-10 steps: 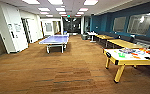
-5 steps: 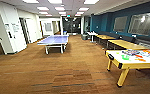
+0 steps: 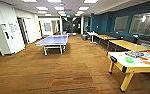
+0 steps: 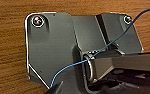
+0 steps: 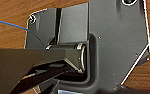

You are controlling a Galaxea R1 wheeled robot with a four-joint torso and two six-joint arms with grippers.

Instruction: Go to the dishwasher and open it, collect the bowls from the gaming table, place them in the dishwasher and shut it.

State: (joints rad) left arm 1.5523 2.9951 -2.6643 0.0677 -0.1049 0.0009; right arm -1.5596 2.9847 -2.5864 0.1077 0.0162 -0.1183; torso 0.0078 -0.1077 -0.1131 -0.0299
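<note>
The gaming table (image 3: 121,65) stands at the right of the head view, white-topped with yellow sides and legs. Board-game boxes (image 3: 134,53) and small green (image 3: 129,59) and orange (image 3: 143,58) items lie on it; I cannot tell which of these are bowls. The dishwasher is out of view. Both wrist views look down past the robot's own dark plate onto brown wood-patterned floor (image 4: 8,45) (image 5: 8,30).
A blue table-tennis table (image 3: 53,40) stands ahead at mid-left. Long yellow tables (image 3: 127,45) line the blue right wall. White walls and doors (image 3: 9,32) run along the left. Brown floor (image 3: 66,72) stretches ahead between them.
The whole head view has shifted. The gaming table now sits slightly lower and larger in the picture, so the robot has rolled forward a little.
</note>
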